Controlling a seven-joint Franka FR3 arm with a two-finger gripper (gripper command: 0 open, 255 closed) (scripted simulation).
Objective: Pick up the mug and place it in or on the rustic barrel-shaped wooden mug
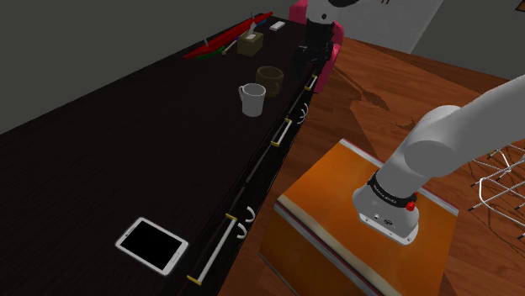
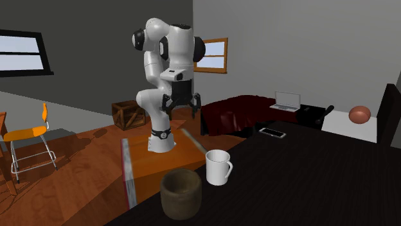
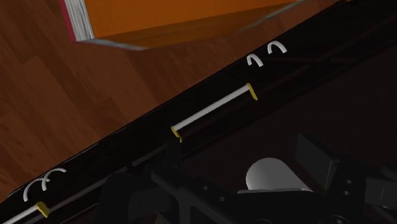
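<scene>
Nearest me in the shoulder view is the orange stand, well apart from the white mug, with the arm's base bolted on it. In the second exterior view my end effector hangs high over that stand, off the tabletop. Its fingers are spread and released, with nothing between them. The mug is well apart from it, lower and towards that view's right.

On the dark tabletop, a tablet lies flat on the near side of the mug, far from it. The mug stands upright, mouth up, close to the tabletop's drawer-side edge. Just beyond the mug, near but not touching, stands the dark barrel-shaped mug, also upright.

Further past the mug I see a small box and a flat red thing. A pink chair stands at the tabletop's far end.

In the wrist view, the end effector looks down at the tabletop's front edge. I see a drawer handle there. A white rounded shape shows past the dark fingers, and I cannot tell whether it is the mug.
</scene>
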